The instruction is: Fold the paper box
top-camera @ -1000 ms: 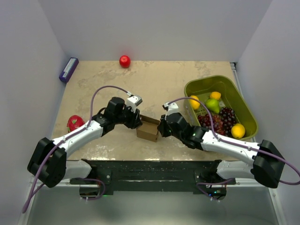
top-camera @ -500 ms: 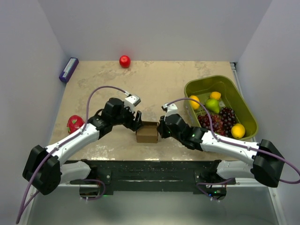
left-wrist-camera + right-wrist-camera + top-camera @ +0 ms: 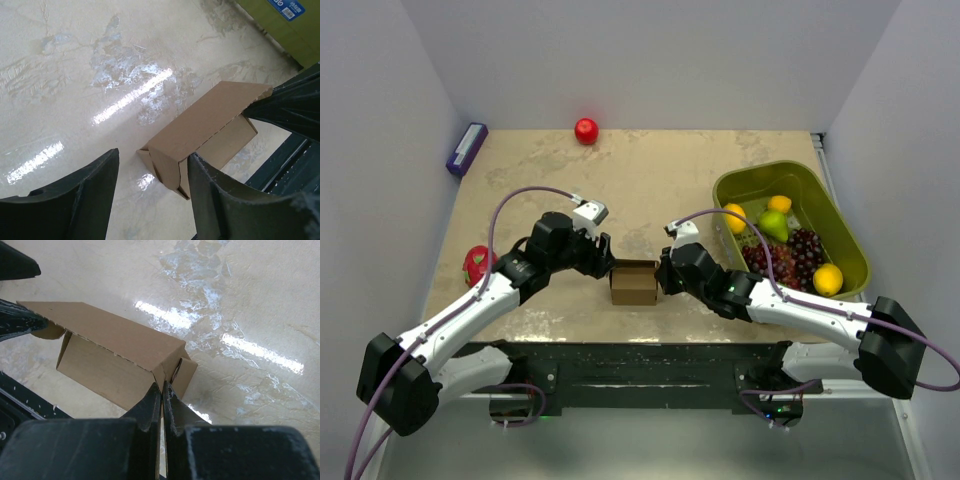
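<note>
- Now we see the paper box [image 3: 633, 283] held up off the table [image 3: 660, 180] near its front edge, between the two arms.
- Its top panel is folded over, and both wrist views show a shadowed gap under that panel's long edge.
- Our right claw [image 3: 162, 390] is clenched on the box's right-end corner, with its fingers pressed together around the cardboard edge.
- Our left claw [image 3: 152, 162] is released. Its jaws are spread wide on either side of the box's left corner, and we cannot tell whether either finger touches the cardboard.
- To the right, well apart from the box, stands the green basket [image 3: 835, 225], holding yellow and green fruit and dark grapes.
- A red ball-like fruit [image 3: 586, 131] lies at the table's back edge, and a purple packet [image 3: 466, 148] lies at the back left corner.
- A red-and-green fruit [image 3: 478, 265] lies beside the left arm.
</note>
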You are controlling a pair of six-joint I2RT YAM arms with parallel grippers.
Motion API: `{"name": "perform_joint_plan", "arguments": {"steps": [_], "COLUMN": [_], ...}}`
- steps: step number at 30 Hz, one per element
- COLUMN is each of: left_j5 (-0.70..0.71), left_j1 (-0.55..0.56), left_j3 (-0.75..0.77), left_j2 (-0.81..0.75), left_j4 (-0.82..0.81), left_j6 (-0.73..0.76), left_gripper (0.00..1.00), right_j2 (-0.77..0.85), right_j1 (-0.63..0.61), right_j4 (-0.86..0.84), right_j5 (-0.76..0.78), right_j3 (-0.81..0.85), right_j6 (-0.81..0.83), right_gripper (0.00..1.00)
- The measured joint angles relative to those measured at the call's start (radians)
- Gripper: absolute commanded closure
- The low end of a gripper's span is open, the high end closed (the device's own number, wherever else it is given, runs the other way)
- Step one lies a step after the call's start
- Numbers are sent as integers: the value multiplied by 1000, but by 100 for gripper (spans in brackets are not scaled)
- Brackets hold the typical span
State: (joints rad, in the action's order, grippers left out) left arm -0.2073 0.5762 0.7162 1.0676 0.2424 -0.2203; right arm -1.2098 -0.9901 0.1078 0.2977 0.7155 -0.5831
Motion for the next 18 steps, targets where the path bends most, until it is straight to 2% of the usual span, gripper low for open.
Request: {"name": "perform_joint_plan", "arguments": {"steps": [6,18], "left_j5": [-3,16], "left_j1": [5,56], "left_j3": [0,0], "left_j2": [-26,-3], "left_j4": [13,29], "left_j6": [-60,-135], "left_gripper": [58,72], "right_j2": [-14,-16], "right_j1": [0,-5], "right_j4": [0,1], "right_j5": [1,8], "right_j3": [9,9], "right_j6": [0,0], "right_gripper": [100,100]}}
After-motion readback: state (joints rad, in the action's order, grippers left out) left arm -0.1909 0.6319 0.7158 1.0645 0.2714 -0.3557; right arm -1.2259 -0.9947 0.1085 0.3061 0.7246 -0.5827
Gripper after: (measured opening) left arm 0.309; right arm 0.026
